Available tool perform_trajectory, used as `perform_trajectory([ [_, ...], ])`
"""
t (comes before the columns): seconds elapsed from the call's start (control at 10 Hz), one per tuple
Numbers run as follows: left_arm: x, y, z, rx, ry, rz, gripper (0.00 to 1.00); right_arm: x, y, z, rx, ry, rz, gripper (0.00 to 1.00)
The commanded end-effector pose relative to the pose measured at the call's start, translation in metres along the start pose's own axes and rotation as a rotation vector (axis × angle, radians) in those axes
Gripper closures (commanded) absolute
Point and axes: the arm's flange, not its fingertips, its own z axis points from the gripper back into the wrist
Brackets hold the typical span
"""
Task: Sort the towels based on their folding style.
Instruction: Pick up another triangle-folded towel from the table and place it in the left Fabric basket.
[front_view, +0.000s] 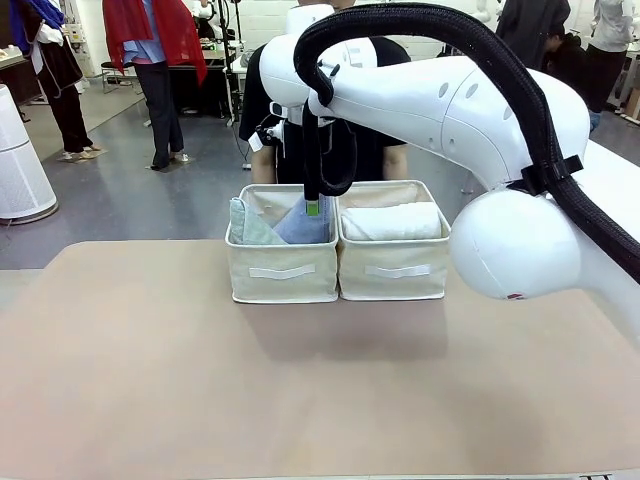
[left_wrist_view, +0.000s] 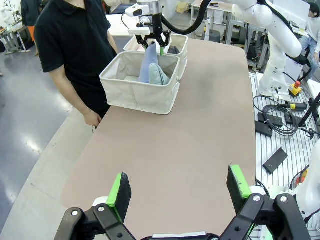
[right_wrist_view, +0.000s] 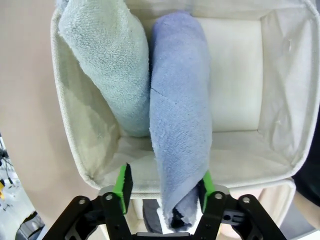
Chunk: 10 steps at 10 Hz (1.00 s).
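My right gripper (right_wrist_view: 165, 184) hangs over the left cream basket (front_view: 282, 272), jaws spread. The periwinkle blue cone-folded towel (right_wrist_view: 179, 125) stands between its fingers, leaning on one pad with a gap at the other. Beside it in the same basket lies the pale mint cone-folded towel (right_wrist_view: 107, 65). The front view shows the blue towel (front_view: 300, 225) and mint towel (front_view: 250, 225) together, and a white rolled towel (front_view: 392, 222) in the right basket (front_view: 395, 270). A dark grey towel (left_wrist_view: 173, 50) peeks from that basket in the left wrist view. My left gripper (left_wrist_view: 179, 187) is open above the bare table.
A person in a black shirt (left_wrist_view: 75, 45) stands at the table's far side, close behind the baskets. The tan tabletop (front_view: 300, 390) stretches wide in front of the baskets. My right arm (front_view: 480, 130) reaches across from the right.
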Motion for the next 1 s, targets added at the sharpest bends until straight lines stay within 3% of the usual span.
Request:
perform_trajectory([
  [0.0, -0.001, -0.002, 0.002, -0.001, -0.006, -0.019, 0.00, 0.016, -0.022, 0.014, 0.014, -0.002, 0.015, 0.00],
  [0.6, -0.001, -0.002, 0.002, -0.001, -0.006, -0.019, 0.00, 0.015, -0.022, 0.022, 0.011, -0.009, 0.013, 0.00],
  [0.8, -0.001, -0.002, 0.002, -0.001, -0.006, -0.019, 0.00, -0.001, 0.002, 0.066, 0.000, -0.051, 0.036, 0.00],
  [0.9, -0.001, -0.002, 0.002, -0.001, -0.006, -0.019, 0.00, -0.024, 0.023, 0.094, -0.012, -0.088, -0.021, 0.00],
])
